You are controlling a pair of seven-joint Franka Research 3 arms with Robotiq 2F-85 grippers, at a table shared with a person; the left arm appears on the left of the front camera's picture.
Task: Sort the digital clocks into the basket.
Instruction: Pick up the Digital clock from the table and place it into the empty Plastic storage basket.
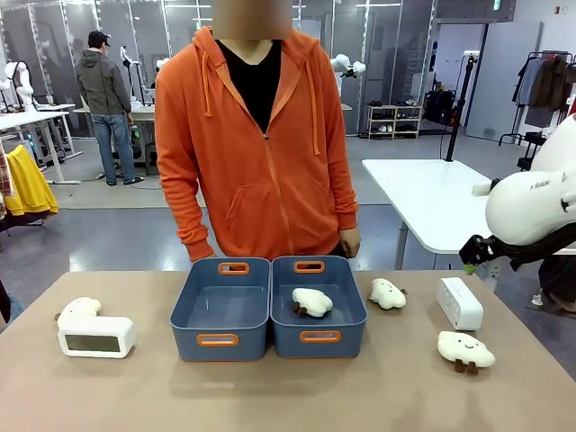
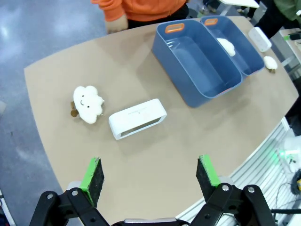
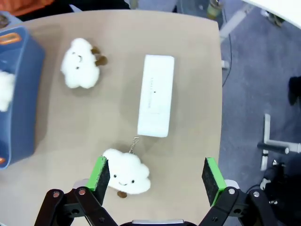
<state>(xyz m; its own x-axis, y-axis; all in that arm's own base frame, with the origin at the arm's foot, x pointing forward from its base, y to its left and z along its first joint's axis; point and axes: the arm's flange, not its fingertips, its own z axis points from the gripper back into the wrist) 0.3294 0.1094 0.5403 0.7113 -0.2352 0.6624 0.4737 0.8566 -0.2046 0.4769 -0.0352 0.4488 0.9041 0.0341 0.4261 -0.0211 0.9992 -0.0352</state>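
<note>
You've got zero sorted: left digital clock (image 1: 96, 337) and right digital clock (image 1: 459, 303) both on the tabletop (image 1: 270, 396), left basket (image 1: 243, 346) empty. Left hand (image 2: 151, 172) and right hand (image 3: 157, 176) spread, empty.

Right gripper (image 3: 155, 162): jaws wide apart, green pads (image 3: 100, 173) over tan tabletop (image 3: 61, 127). White rounded-rectangular plastic digital clock (image 3: 156, 95) lies flat, long axis pointing away from gripper. White cloud-shaped plush toy with face (image 3: 126, 178) just beside clock's near end, close to picture-left pad. Second cloud plush (image 3: 81, 69) between clock and slate-blue plastic bin (image 3: 21, 108). Another white plush (image 3: 4, 89) inside bin.
</note>
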